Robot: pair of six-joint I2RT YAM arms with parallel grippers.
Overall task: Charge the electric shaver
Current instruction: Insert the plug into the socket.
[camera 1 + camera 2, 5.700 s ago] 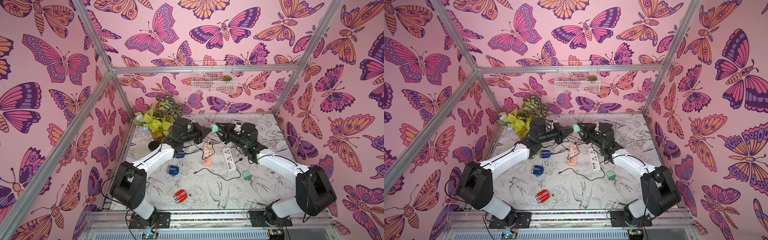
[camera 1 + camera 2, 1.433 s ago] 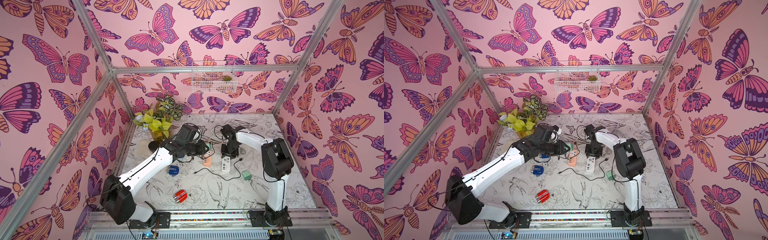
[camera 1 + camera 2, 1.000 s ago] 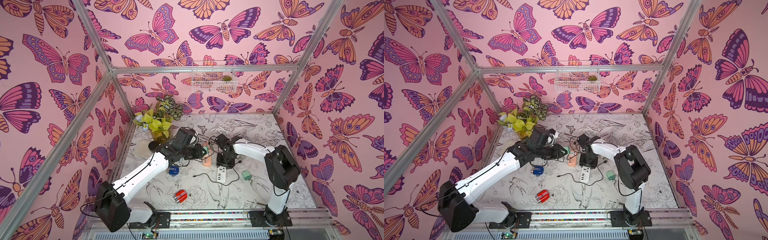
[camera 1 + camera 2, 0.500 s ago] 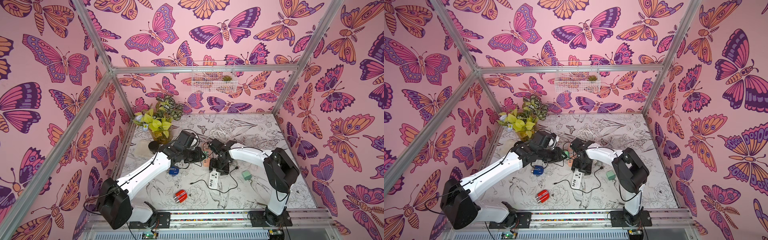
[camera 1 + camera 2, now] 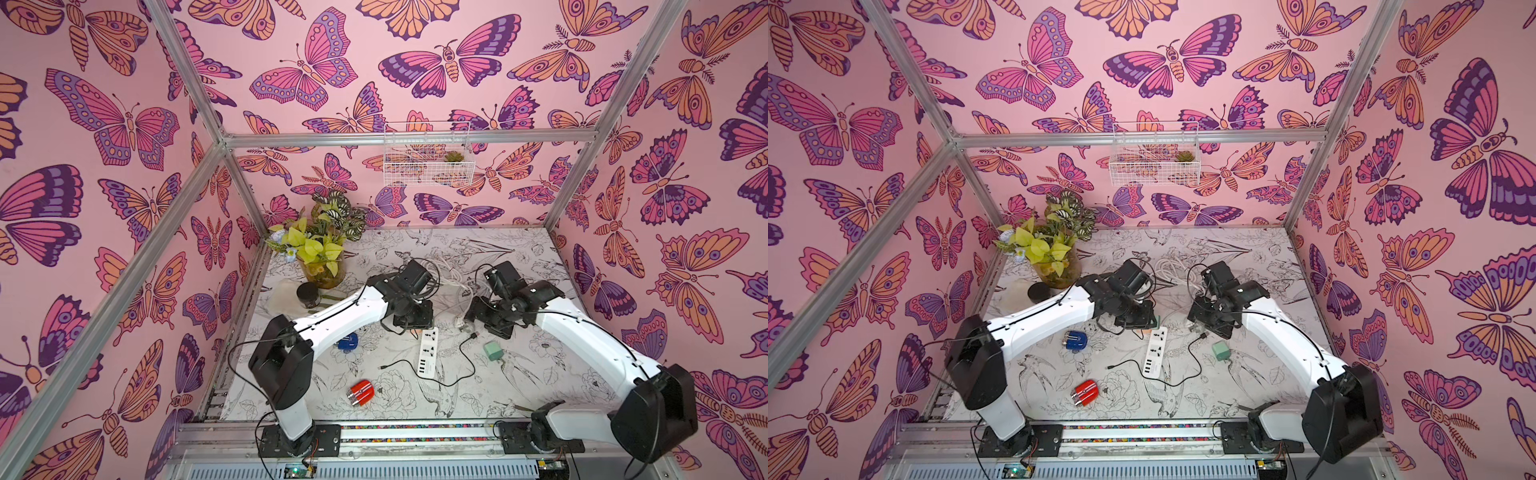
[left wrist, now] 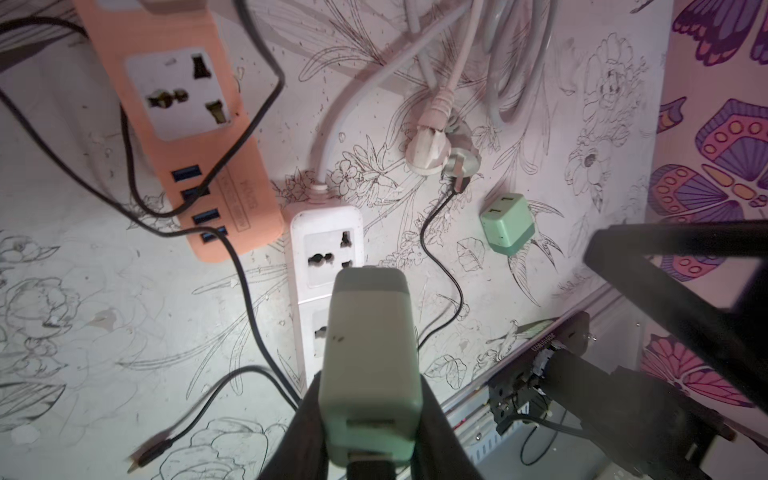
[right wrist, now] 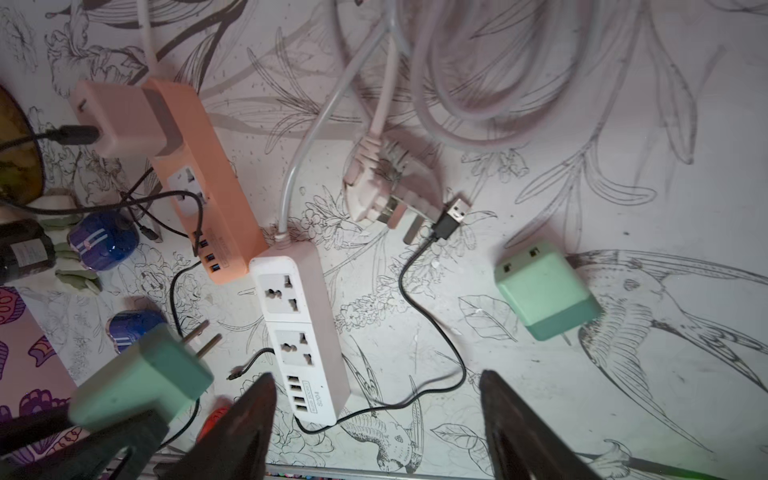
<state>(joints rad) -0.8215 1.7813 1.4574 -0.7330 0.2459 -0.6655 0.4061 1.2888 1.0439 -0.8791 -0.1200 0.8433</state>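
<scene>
My left gripper (image 6: 368, 419) is clamped on the mint adapter (image 6: 368, 332), prongs aimed at the white power strip (image 6: 328, 245). Next, I judge, it must seat squarely in a socket. My right gripper (image 7: 376, 382) hangs with jaws apart above the loose black cable (image 7: 446, 224). The orange strip (image 6: 195, 137) crowds just beside. The red shaver (image 5: 361, 392) lies uncabled on open worktop (image 5: 478, 395) towards the front edge.

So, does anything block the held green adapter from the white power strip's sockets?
Nothing visible does. The green adapter, clamped in the left end effector, hangs near the white power strip, whose two sockets lie bare. A thin black cable runs beside the strip, not over them.
</scene>
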